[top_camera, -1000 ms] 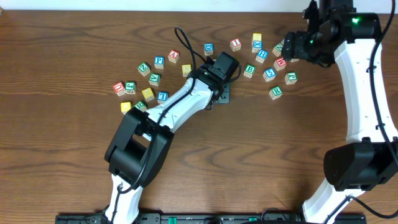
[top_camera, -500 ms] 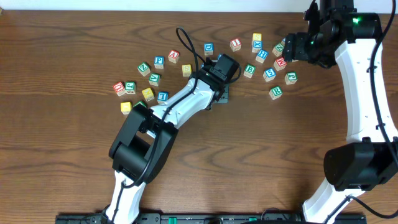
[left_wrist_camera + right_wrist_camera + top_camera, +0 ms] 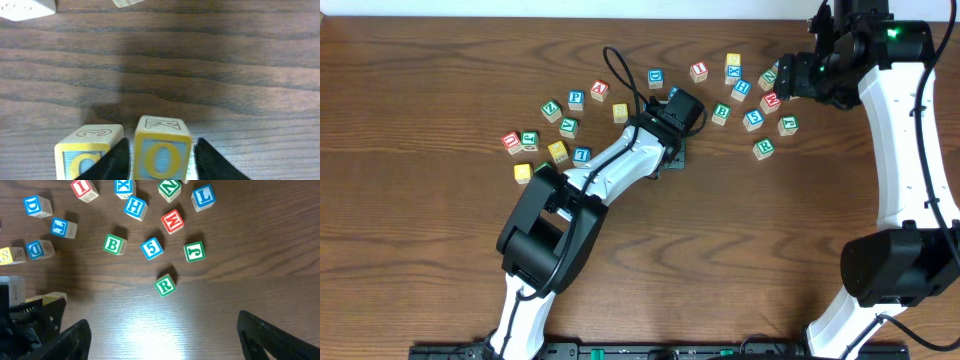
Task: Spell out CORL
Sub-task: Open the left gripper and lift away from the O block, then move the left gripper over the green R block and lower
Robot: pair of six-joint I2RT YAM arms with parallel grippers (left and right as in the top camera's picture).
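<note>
The left gripper (image 3: 161, 146) is open around the O block (image 3: 161, 161), resting just beside the C block (image 3: 86, 159) — the R block (image 3: 165, 285) is lying nearer the right gripper (image 3: 164, 322), which is gaping empty.

Front worktop (image 3: 740, 280): bare wood, open to any approach.
Left arm (image 3: 610, 170): slants across the middle, parting two scatters of blocks.
Left scatter (image 3: 567, 127): narrow gaps only.
Right scatter (image 3: 753, 119): crowded; R block (image 3: 763, 148) stands apart at its near edge.
Left hand (image 3: 162, 150): open around O block (image 3: 161, 162); C block (image 3: 85, 150) crowds one finger; bare wood ahead.
</note>
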